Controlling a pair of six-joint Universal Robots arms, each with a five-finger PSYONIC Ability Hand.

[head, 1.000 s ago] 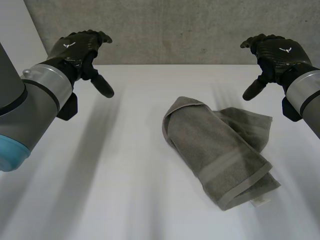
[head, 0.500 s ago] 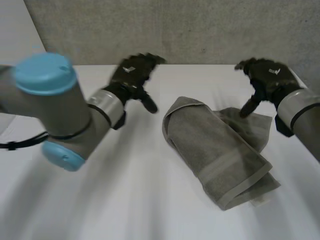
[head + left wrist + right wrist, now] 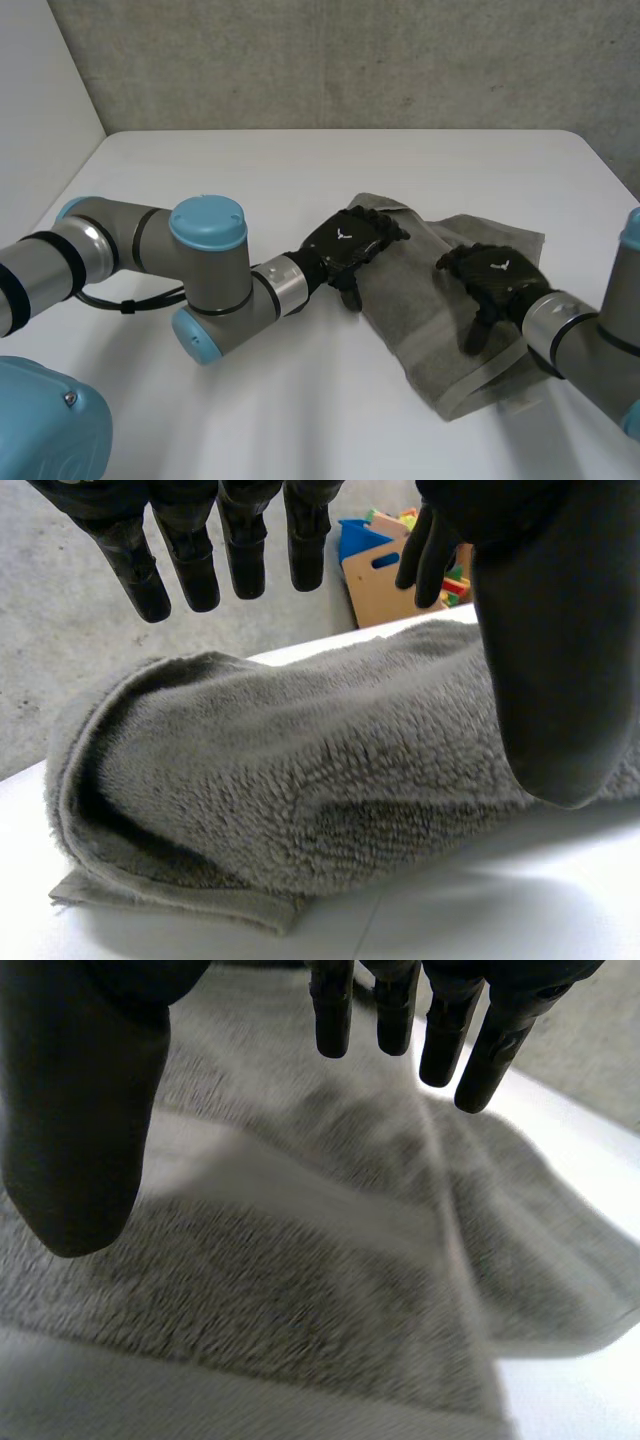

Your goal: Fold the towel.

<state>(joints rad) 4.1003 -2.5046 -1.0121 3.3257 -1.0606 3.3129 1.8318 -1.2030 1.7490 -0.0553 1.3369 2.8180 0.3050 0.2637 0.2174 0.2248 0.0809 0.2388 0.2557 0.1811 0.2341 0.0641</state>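
Observation:
A grey towel (image 3: 440, 310) lies loosely folded on the white table (image 3: 200, 180), right of the middle. My left hand (image 3: 345, 243) hovers open over the towel's rolled left end (image 3: 230, 780), fingers (image 3: 190, 555) straight and the thumb (image 3: 550, 660) apart. My right hand (image 3: 492, 280) is open just above the towel's right part, near its striped border. In the right wrist view its fingers (image 3: 440, 1030) and thumb (image 3: 85, 1110) hang spread over the towel (image 3: 300, 1290). Neither hand grips the cloth.
My left arm (image 3: 190, 280) stretches across the table's left half. A concrete wall (image 3: 350, 60) stands behind the table. Past the towel, the left wrist view shows coloured toys and a cardboard box (image 3: 390, 565) on the floor.
Both hands have come down from the far corners of the table to just above the towel, the left swinging in from the left. The towel has not moved.

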